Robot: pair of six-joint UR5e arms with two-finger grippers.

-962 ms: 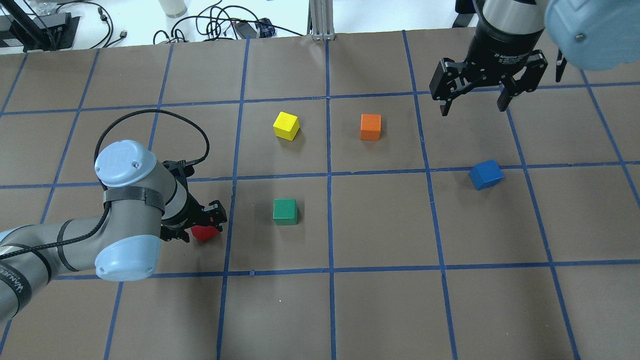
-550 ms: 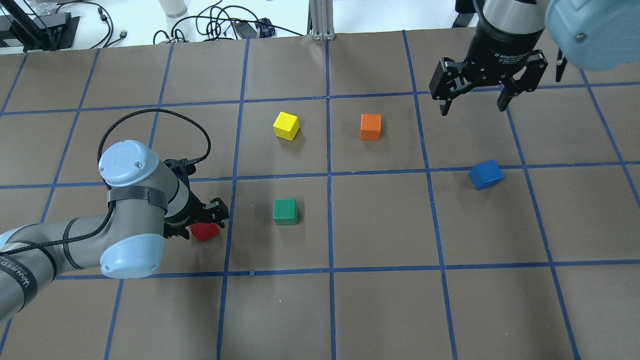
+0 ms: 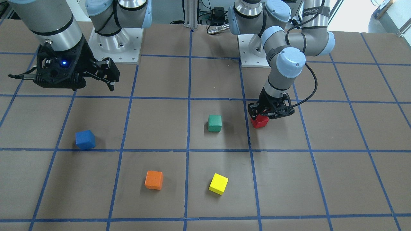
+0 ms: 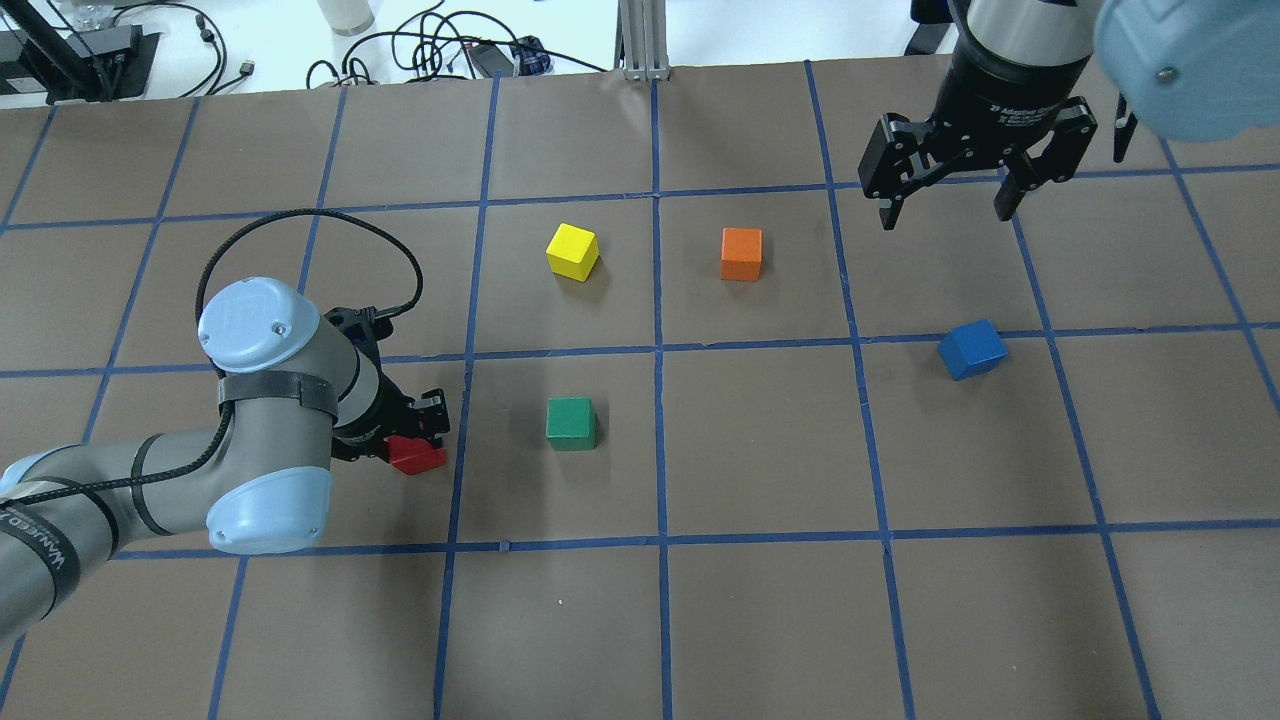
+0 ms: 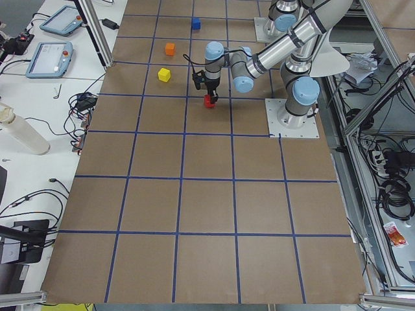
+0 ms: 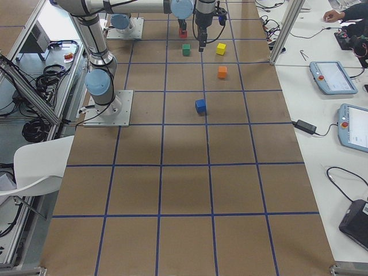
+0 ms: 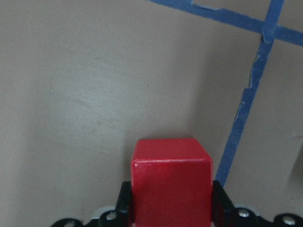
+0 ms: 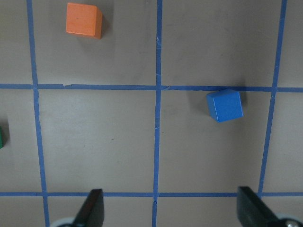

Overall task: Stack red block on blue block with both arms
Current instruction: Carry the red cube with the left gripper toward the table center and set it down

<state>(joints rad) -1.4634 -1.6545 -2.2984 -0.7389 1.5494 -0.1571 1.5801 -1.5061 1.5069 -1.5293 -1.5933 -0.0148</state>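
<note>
My left gripper (image 4: 405,450) is closing on the red block (image 4: 417,456) on the table, left of the green cube. The red block also shows in the front view (image 3: 259,122) under the left gripper (image 3: 268,115), and fills the bottom of the left wrist view (image 7: 170,182). The blue block (image 4: 972,348) lies alone on the right side of the table, also in the front view (image 3: 85,139) and the right wrist view (image 8: 225,105). My right gripper (image 4: 948,210) is open and empty, hanging high above the table beyond the blue block.
A green cube (image 4: 570,423) sits right of the red block. A yellow cube (image 4: 572,251) and an orange cube (image 4: 741,253) sit farther back near the middle. Cables and gear lie beyond the table's far edge.
My left gripper has closed further on the red block and shifted a little toward the table's far side. The right gripper and the blue block have barely moved.
</note>
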